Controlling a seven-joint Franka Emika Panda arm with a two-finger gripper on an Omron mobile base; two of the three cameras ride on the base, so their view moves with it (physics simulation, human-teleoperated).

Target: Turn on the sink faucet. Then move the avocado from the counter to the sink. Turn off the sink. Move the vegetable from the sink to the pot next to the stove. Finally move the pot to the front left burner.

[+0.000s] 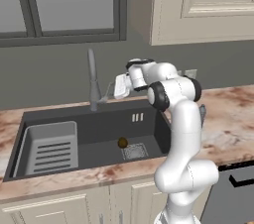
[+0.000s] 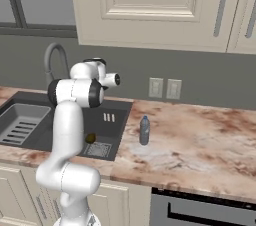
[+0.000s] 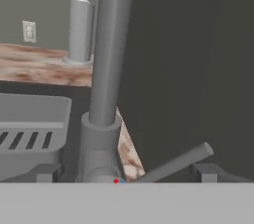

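The sink faucet [image 1: 92,77] rises behind the sink [image 1: 99,119], its gooseneck also seen from the right [image 2: 52,55]. In the hand view its spout [image 3: 111,44] stands close ahead, and the thin lever [image 3: 173,163] slants off to the right at its base. My gripper [image 1: 113,89] hovers just right of the faucet at lever height. It [image 3: 126,173] is open, with one fingertip [image 3: 47,172] left of the faucet base and the other beyond the lever. The avocado [image 1: 122,142] lies in the basin beside the square drain [image 1: 134,151], also seen behind my arm [image 2: 90,138]. The pot and stove are out of view.
A grey slotted tray [image 1: 49,148] fills the sink's left end. A small bottle [image 2: 144,130] stands on the counter [image 2: 200,140] right of the sink. Wall outlets [image 2: 164,88] sit behind it. A dark appliance front [image 2: 200,210] lies below the counter at right. An upright cylinder [image 3: 80,29] stands beyond the faucet.
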